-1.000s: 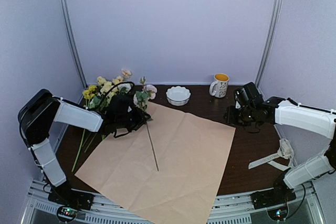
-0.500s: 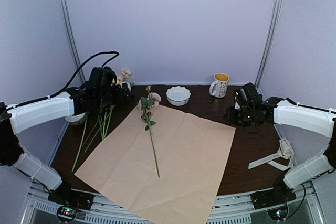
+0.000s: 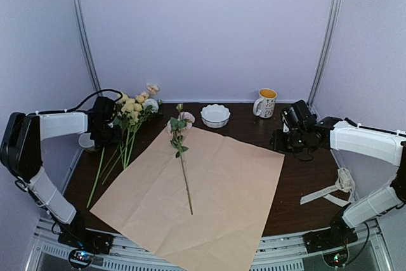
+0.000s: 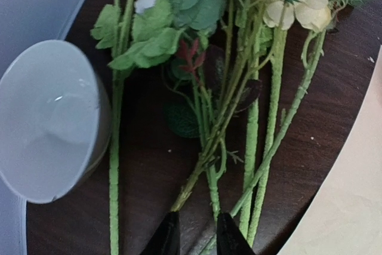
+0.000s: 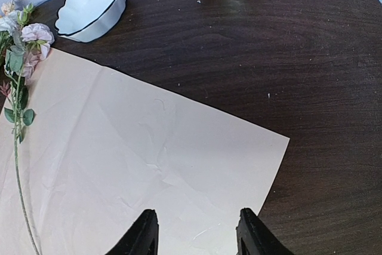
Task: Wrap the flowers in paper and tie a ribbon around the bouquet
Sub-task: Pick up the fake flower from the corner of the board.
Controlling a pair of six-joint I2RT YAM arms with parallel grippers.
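We see a white bowl [image 3: 215, 115] and a mug [image 3: 265, 103] at the far edge, and a grey cup [image 4: 51, 117] beside the flowers [image 3: 130, 109]. The left claw [image 4: 194, 237] is narrowly parted around green stems — whether it grips them we cannot tell. The right claw [image 5: 197, 231] is spread wide over the paper [image 3: 196, 201], grasping nothing. The table [image 3: 298, 169] is dark wood and the walls [image 3: 209, 30] are lilac — the ribbon [image 3: 323, 193] lies at the right.

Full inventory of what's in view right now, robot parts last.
paper: 1, peach-tan side up, table centre
single flower: 1, pink blossom, green stem, lying on the paper
flower bunch: 1, yellow, cream and peach, far left
scalloped bowl: 1, white, behind the paper
mug: 1, white, yellow inside, far right
ribbon: 1, cream, right edge
pale grey bowl: 1, left of the bunch
table: 1, dark brown
left gripper: jaws close together at the bunch's stems, grip unclear
right gripper: jaws open, above the paper
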